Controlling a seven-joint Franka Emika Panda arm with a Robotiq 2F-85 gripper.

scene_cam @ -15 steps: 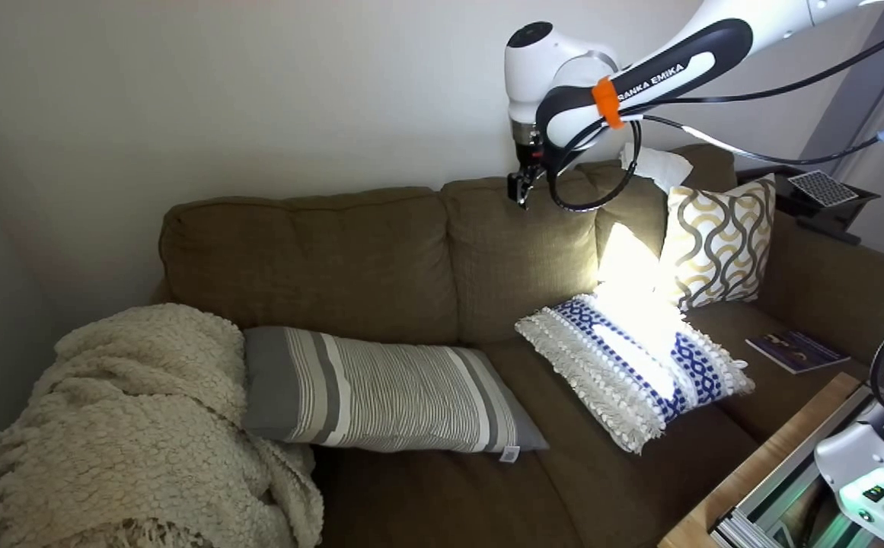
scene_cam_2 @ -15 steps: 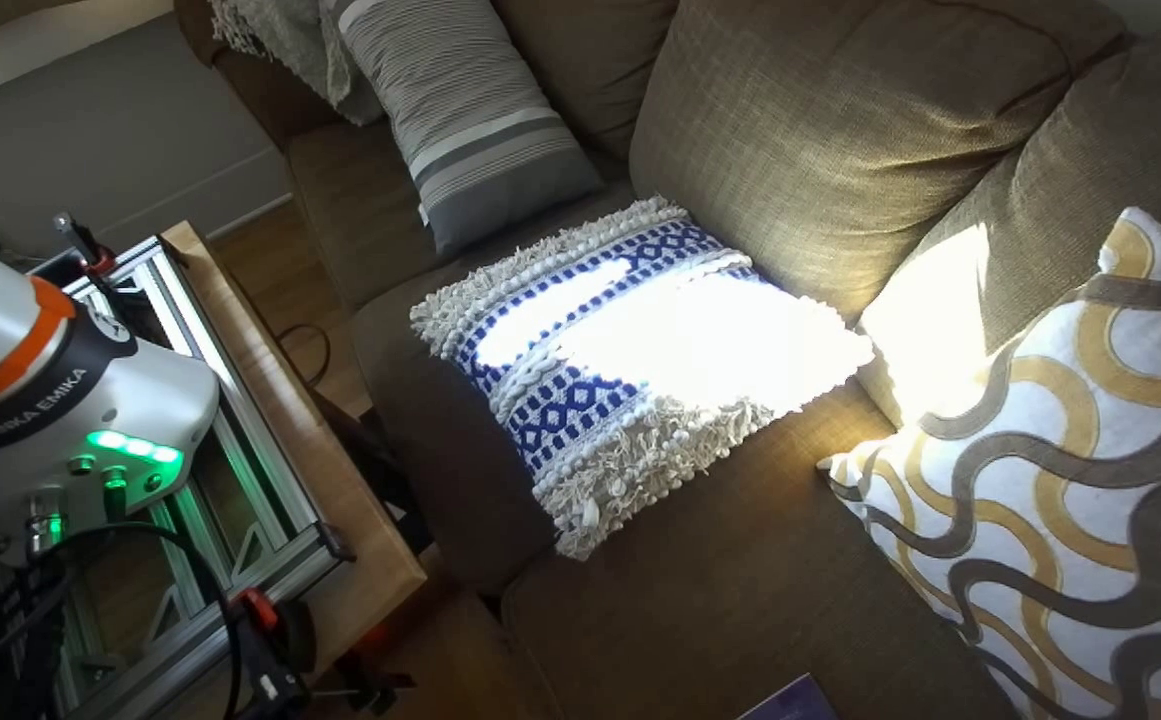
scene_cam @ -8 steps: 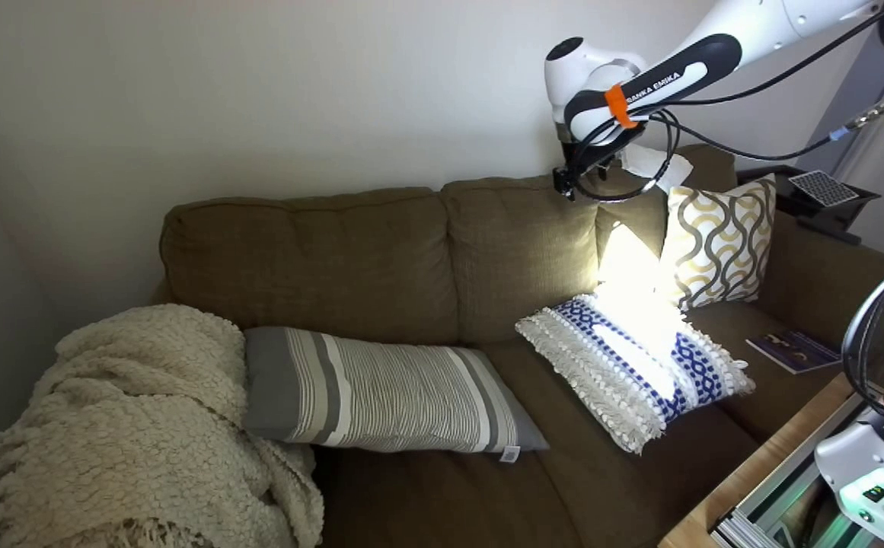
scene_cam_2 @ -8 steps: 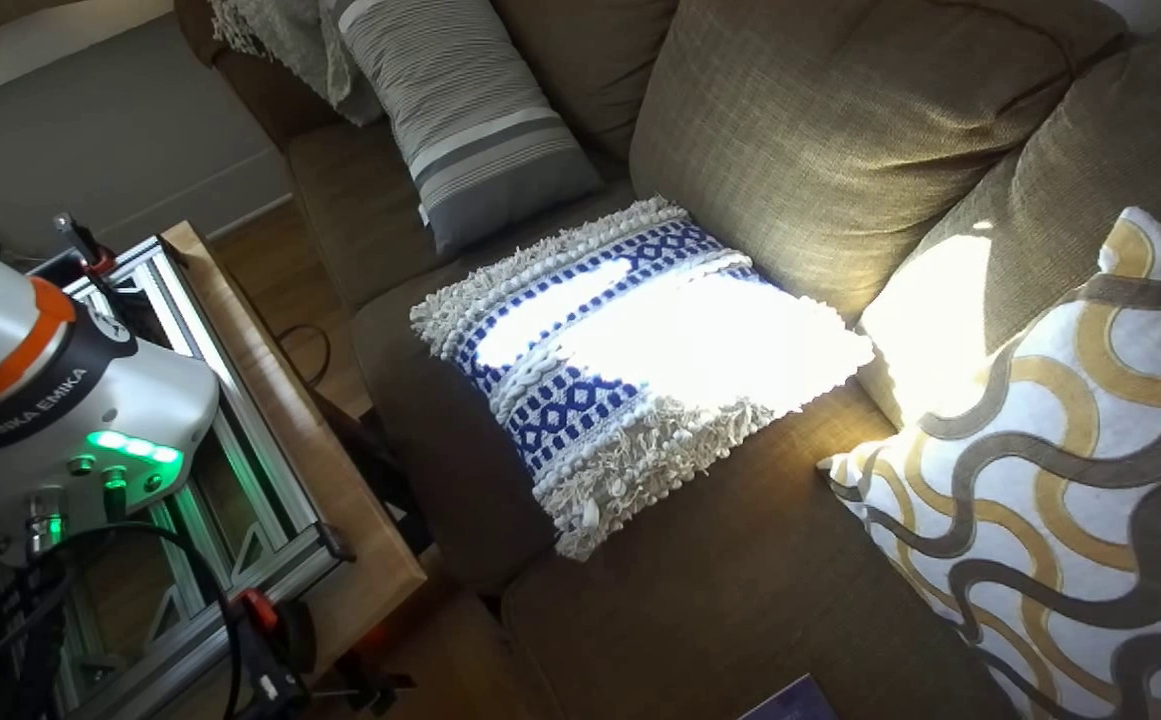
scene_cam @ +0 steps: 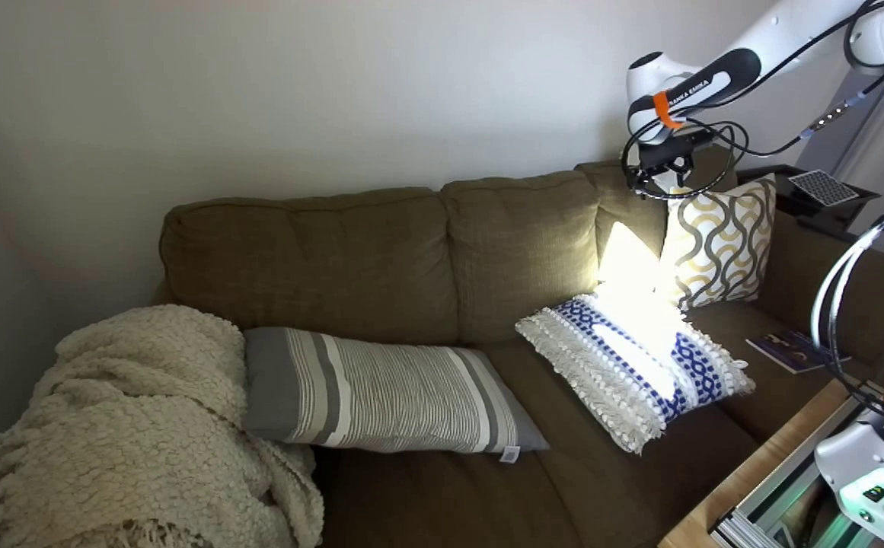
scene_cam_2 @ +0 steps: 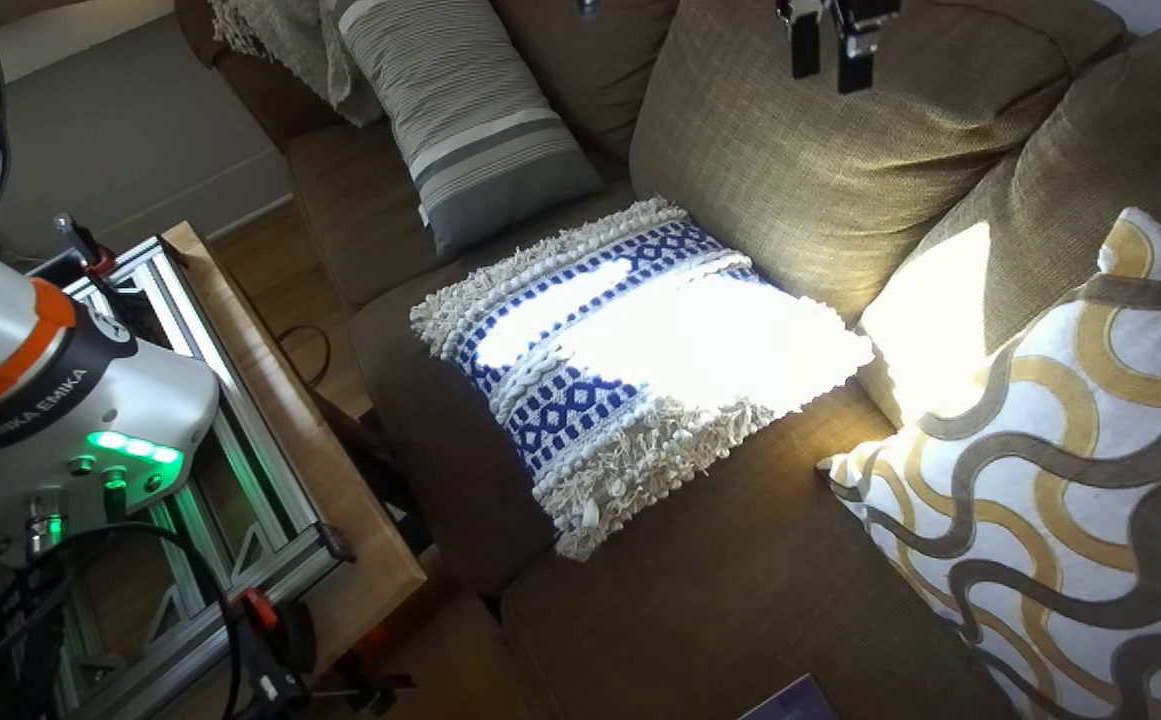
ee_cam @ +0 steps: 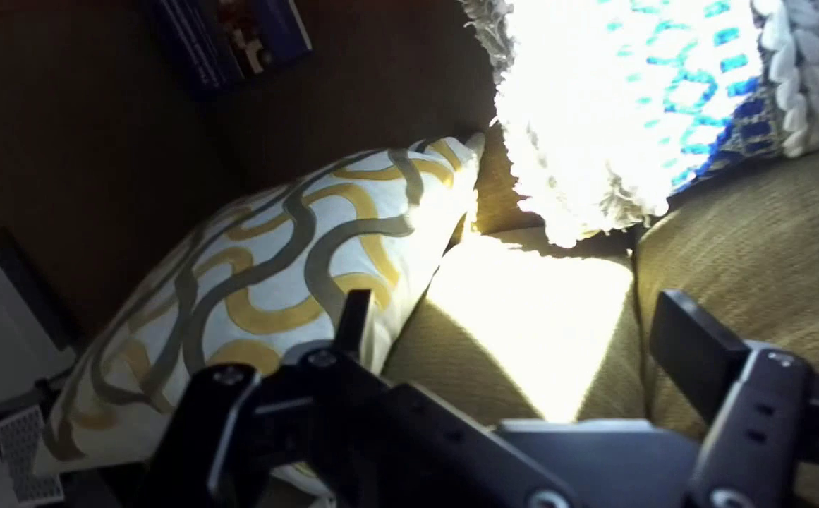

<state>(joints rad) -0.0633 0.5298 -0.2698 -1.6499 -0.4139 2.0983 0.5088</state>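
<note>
My gripper (ee_cam: 515,321) stands open with nothing between its fingers, above the sofa (scene_cam: 312,266) near its backrest. In an exterior view the gripper (scene_cam_2: 830,65) hangs at the top edge, in front of a brown back cushion. Nearest in the wrist view is a white pillow with gold and grey waves (ee_cam: 268,268), behind the left finger; I see no contact. This wavy pillow (scene_cam: 719,243) leans upright at the sofa's far end. A blue-and-white fringed pillow (scene_cam_2: 580,400) lies flat on the seat, partly washed out by sunlight.
A grey striped pillow (scene_cam: 403,392) and a cream blanket (scene_cam: 129,426) lie farther along the sofa. A booklet (scene_cam: 796,350) rests on the seat. The robot's base stands by a wooden table edge (scene_cam: 761,464). Loose cables (scene_cam: 841,289) hang from the arm.
The arm has swung right in an exterior view, toward the wavy pillow. The gripper has come into the top of the remaining exterior view. Pillows and blanket have not moved.
</note>
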